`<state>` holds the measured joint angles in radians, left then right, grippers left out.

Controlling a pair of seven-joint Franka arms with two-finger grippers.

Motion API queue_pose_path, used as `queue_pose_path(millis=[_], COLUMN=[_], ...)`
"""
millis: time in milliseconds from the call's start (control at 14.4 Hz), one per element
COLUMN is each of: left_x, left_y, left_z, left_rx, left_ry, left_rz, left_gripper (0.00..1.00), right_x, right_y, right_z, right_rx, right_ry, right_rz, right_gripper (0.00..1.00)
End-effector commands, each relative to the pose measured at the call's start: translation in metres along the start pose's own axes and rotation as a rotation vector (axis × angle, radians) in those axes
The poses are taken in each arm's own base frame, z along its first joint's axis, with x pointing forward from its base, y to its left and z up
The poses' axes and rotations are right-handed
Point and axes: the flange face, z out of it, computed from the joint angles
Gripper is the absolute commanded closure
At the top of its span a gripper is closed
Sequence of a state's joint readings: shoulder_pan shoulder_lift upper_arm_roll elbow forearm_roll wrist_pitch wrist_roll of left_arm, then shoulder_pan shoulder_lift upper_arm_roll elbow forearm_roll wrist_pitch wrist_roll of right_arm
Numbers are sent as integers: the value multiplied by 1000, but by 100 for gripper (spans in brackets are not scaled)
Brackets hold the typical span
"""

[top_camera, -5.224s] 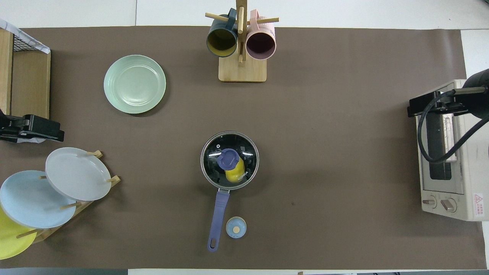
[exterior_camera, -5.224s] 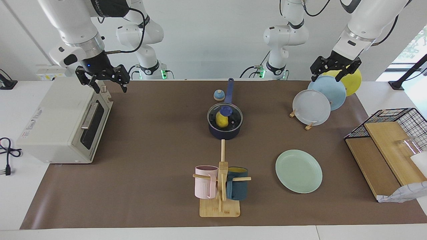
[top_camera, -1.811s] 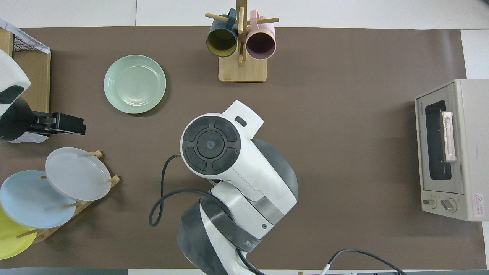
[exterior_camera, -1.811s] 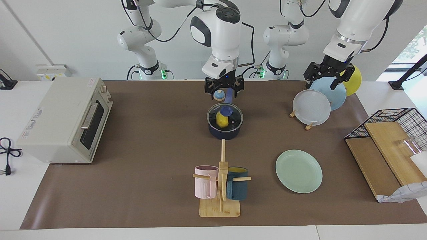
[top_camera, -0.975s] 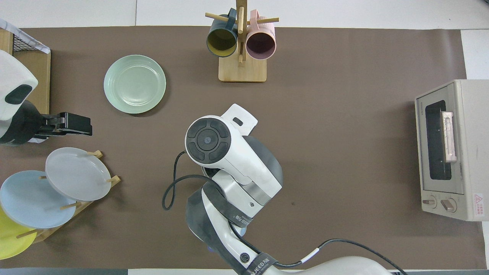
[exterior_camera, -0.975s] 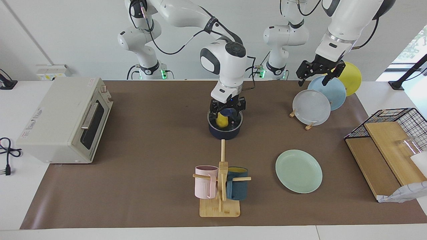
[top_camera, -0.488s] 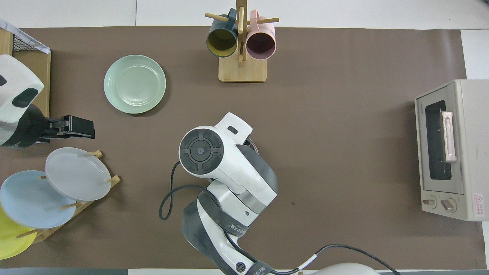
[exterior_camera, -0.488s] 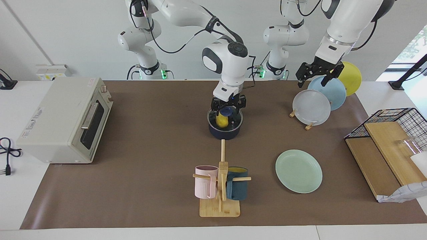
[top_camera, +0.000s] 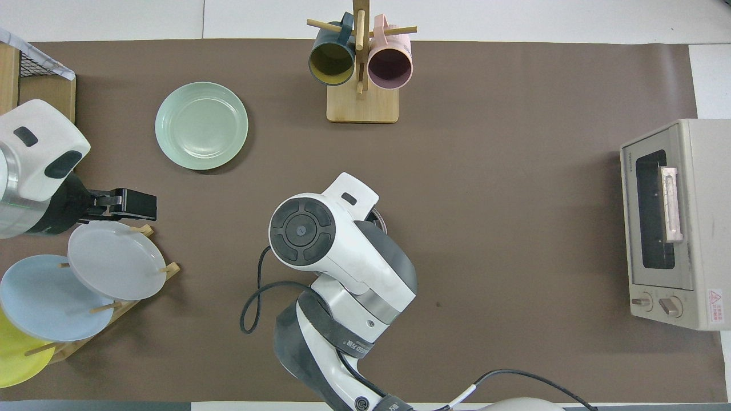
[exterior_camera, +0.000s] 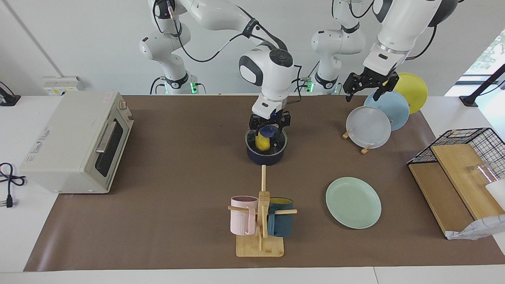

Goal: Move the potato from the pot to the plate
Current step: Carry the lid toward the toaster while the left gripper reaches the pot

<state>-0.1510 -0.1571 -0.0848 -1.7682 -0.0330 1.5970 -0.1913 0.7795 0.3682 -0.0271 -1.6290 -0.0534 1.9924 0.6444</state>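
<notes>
On the brown bench [exterior_camera: 177, 177] the potato [exterior_camera: 262, 142] lies in the pot [exterior_camera: 266, 157], under a lid [exterior_camera: 278, 142]. The right tool [exterior_camera: 269, 125] has come down to the knob; its grip I cannot tell. The left tool [exterior_camera: 369, 88], wide, waits over the rack [exterior_camera: 366, 149].

Robot lab: kitchenware staged (toaster oven [exterior_camera: 75, 142]) on a papered table [exterior_camera: 177, 177]

Yellow potato [exterior_camera: 262, 142] inside lidded pot [exterior_camera: 266, 156]

table [exterior_camera: 23, 252] white, brown mat [exterior_camera: 177, 173] over it | on mat: pot [exterior_camera: 265, 157] mid, plate [exterior_camera: 353, 202], mug stand [exterior_camera: 259, 246], plate rack [exterior_camera: 365, 149] | toaster oven [exterior_camera: 75, 142] at right arm's end | wire basket [exterior_camera: 469, 138] at left arm's end
</notes>
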Motion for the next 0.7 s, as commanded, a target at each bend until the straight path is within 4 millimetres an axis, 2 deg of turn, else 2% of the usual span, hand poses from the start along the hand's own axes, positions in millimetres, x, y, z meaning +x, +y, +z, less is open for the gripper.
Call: queue_pose_path(millis=[0,418,627], left_x=[-7,-5,-5], left_y=[-4,-9,-7], left_z=[3,4,4], left_rx=[-12,-15,-15], left_ry=[8,15,18], left_rz=[-15,-24,-21], left_gripper=[0,0,0], right_x=[-6,-2,2], right_y=[5,6,13], right_z=[0,-5,-17], right_rx=[-3,4,11], right_ry=[16,23,34], right_rz=[-12,-28,-36], right_gripper=[15,71,85])
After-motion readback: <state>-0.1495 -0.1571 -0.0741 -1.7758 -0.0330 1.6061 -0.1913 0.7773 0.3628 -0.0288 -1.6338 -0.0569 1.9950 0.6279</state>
